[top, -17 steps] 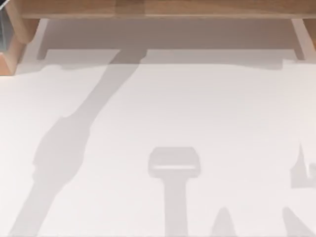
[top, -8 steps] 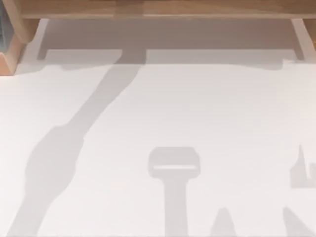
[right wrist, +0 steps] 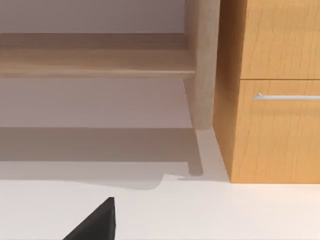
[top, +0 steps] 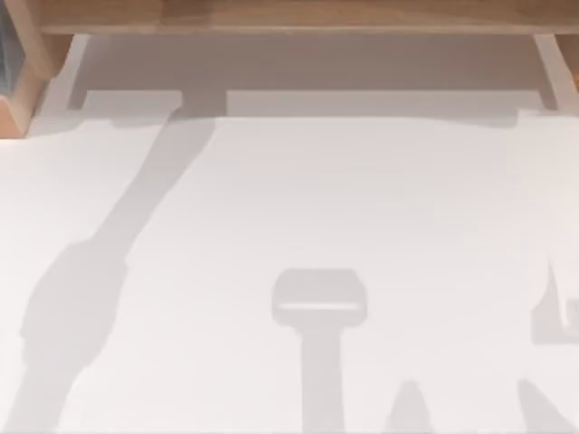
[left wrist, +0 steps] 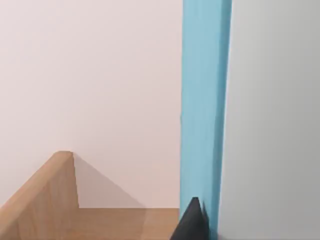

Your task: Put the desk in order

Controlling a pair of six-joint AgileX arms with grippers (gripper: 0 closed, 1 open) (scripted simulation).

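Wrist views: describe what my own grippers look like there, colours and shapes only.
Little of either shows. In the left wrist view, the left gripper appears as a matte black, pointed wedge tip with no markings or cables, beside a light-blue upright panel. In the right wrist view, the right gripper is a similar plain black angular wedge above the white desk.

No text, label, brand, number or sign is showing legibly anywhere. The desk (top: 362,199) is lying bare white with nothing printed on it, and the wooden shelf (top: 298,14) along its far edge is carrying plain grain alone. The drawer front (right wrist: 280,135) beside that shelf's post is bearing just a metal handle (right wrist: 286,97) with no marking, and the blue panel (left wrist: 205,110) standing above the shelf's wood is showing flat colour with no lettering.
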